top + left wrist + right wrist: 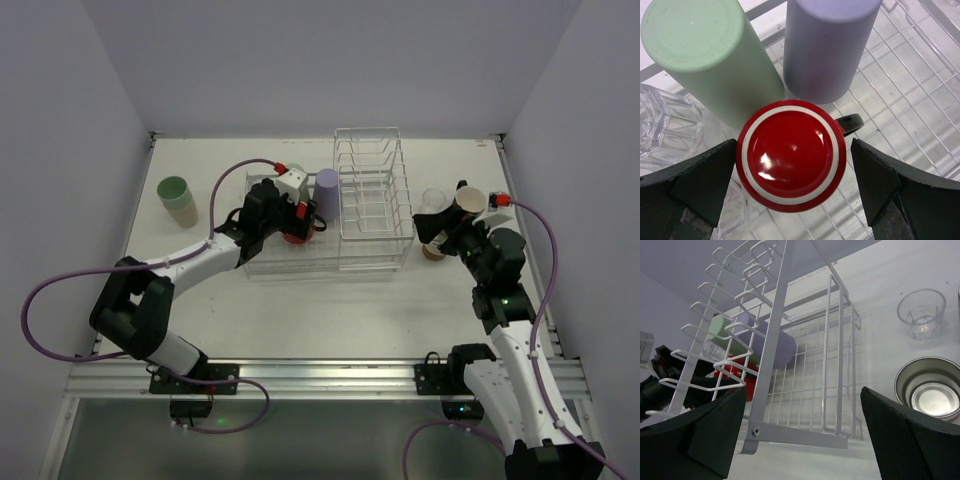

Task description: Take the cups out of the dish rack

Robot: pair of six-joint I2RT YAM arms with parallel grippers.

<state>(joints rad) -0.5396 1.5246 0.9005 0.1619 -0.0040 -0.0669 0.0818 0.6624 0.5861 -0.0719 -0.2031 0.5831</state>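
Two fingers of my left gripper point(794, 165) are hanging open, flanking the red mug point(791, 155). It is sitting upside down in the low basket of the dish rack point(900, 115), beside a green tumbler point(705, 55) and a lavender tumbler point(830, 50). I am judging it glazed, slippery, weighty and breakable, so I am favouring a firm squeeze across its body, off the handle. My right gripper point(802, 395) is gaping open, empty.

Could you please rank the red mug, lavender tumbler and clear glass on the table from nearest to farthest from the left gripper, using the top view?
1. red mug, straddled by the left gripper, in the dish rack.
2. lavender tumbler, just beyond it, farther right.
3. clear glass, on the table right of the rack.
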